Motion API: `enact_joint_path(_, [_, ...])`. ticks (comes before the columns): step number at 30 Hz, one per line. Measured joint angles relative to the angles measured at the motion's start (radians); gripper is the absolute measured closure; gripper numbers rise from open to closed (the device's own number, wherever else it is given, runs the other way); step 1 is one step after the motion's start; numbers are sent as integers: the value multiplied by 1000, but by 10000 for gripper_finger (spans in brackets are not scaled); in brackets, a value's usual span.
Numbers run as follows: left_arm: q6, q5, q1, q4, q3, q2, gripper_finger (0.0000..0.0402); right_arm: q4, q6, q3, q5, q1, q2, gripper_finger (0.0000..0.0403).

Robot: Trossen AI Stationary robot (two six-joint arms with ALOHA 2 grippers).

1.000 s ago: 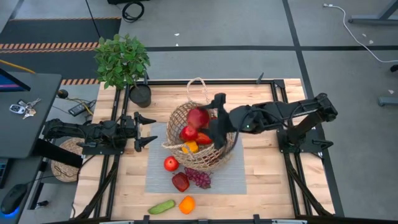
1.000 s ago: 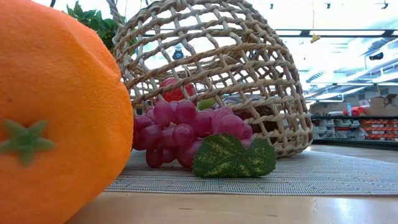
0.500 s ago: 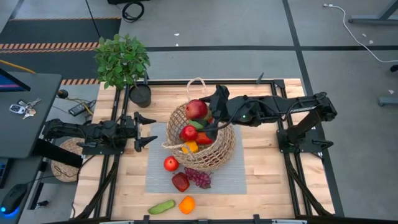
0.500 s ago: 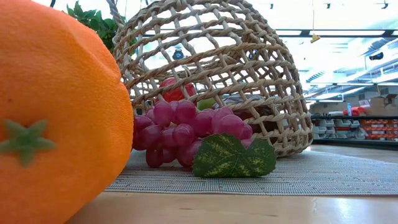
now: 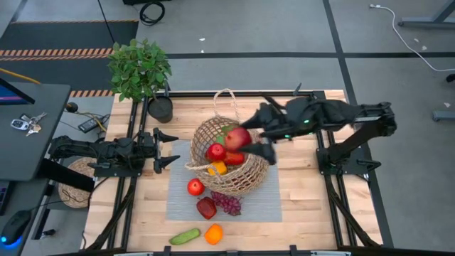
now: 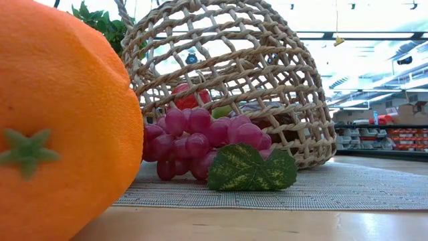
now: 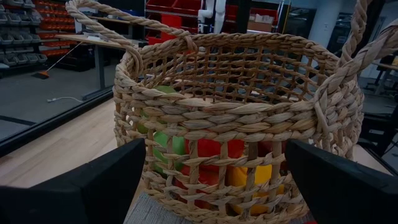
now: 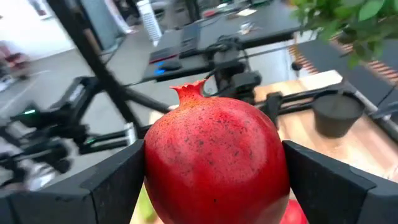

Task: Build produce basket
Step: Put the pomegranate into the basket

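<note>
Seemingly above basket (image 5: 231, 167) rim, right pincer (image 5: 257, 138) clasping pomegranate (image 8: 214, 160)

No readable text, labels, brands, numbers or signs in any view.

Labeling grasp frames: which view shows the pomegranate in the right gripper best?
Right wrist view: the pomegranate fills the frame between the right gripper's fingers. High view shows it small above the basket. Low and left wrist views don't show it.
</note>
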Motion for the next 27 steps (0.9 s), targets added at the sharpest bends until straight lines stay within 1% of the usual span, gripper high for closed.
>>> enact_joint_path(9, [0,0,0,0,0,0,10,-203,110,0,-31,19,-144,41])
enact_joint_path(12, [0,0,0,0,0,0,10,-278,129,0,-56,38,-175,41])
enact_joint_path(15, [0,0,0,0,0,0,10,-345,137,0,-56,68,-192,41])
enact_joint_path(25, [0,0,0,0,0,0,10,-369,136,0,-58,222,-194,41])
enact_joint_path(27, [0,0,0,0,0,0,10,-366,135,0,-44,247,-194,41])
